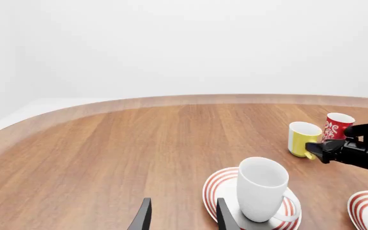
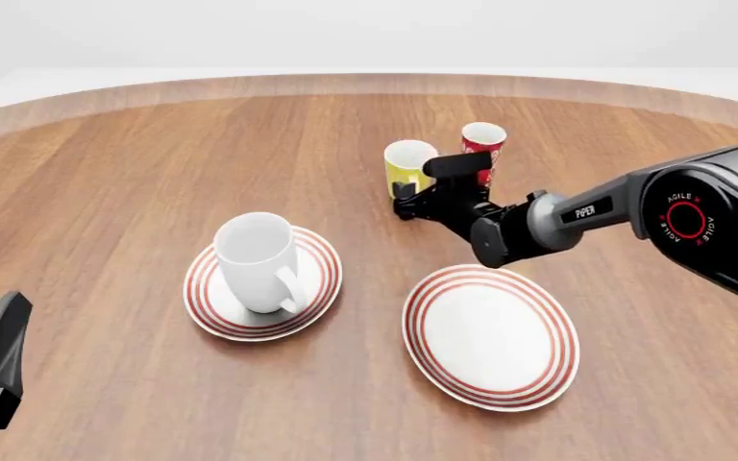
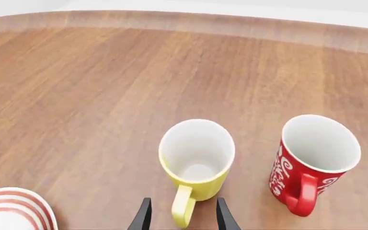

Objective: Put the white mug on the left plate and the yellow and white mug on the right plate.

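Table. Right plate bare, 5 o'clock of centre. Left plate carries upright, empty white mug. Yellow and white mug empty, on table at 12, red mug beside. Right gripper jaws apart, straddling its handle. Left gripper jaws apart, empty.

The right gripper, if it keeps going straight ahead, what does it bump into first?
Most likely the handle of the yellow and white mug. It already sits between the open fingers of the right gripper. The red mug stands off to one side.

Wooden table bears left plate, right plate, yellow and white mug, red mug.
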Available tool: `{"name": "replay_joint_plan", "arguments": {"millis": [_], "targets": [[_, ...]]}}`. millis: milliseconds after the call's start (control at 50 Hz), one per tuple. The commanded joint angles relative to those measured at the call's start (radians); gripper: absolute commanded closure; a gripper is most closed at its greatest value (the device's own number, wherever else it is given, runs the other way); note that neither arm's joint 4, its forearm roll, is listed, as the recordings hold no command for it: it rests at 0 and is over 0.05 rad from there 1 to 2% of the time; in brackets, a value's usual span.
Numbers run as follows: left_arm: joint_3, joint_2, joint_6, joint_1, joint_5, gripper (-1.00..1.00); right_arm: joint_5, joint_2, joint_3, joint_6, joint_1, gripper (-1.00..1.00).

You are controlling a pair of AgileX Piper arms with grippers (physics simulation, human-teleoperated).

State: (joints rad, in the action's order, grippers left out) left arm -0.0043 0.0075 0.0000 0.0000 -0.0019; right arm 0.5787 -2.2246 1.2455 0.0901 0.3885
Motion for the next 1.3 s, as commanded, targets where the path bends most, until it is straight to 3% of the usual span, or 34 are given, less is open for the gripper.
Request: {"name": "replay_joint_plan", "arguments": {"millis": [20,600,620,1300], "targets": [[0.000,0.000,0.000,0.000,0.000,-1.00,-0.012,-0.021,0.017,0.001,0.003,-1.00],[0.000,0.000,0.000,0.000,0.000,-1.00,-0.028,-0.069,0.054,0.007,0.011,-1.00],[0.000,0.000,0.000,0.000,0.000,-1.00,-0.025,-0.066,0.050,0.009,0.011,1.00],[0.000,0.000,0.000,0.000,0.000,-1.00,0.064,0.073,-0.115,-0.039,0.004,1.00]]}}
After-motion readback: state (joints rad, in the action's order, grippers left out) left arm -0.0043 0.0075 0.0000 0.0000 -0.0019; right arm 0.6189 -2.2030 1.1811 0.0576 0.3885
